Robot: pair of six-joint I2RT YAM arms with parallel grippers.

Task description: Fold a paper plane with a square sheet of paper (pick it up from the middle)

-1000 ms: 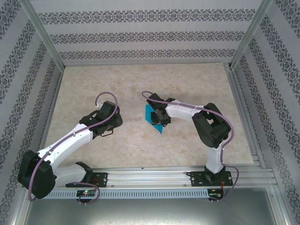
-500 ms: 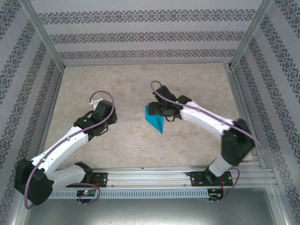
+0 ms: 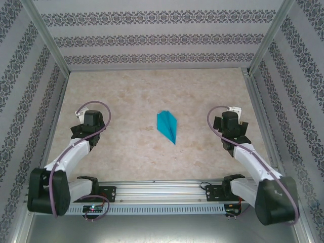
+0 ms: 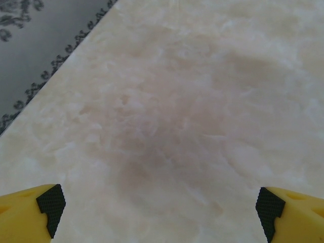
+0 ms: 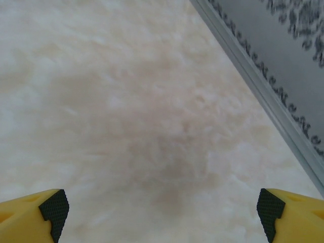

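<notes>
Plane [image 3: 167, 126] lies mid-tabletop [image 3: 126, 96], between your 2 arms, well apart from both. Long axis runs far-to-near, tip toward the bases. Left fingers [image 4: 30, 215] and right fingers [image 5: 30, 215] spread wide, holding nothing. Right looks slightly nearer.

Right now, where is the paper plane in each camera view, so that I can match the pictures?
Top external: the paper plane lies mid-table between the arms, tip toward their bases.
Left wrist: the camera faces marble beside the left patterned wall, away from the plane.
Right wrist: the camera faces marble beside the right metal rail, away from the plane.
Shared landmark: the beige marble table top.
</notes>
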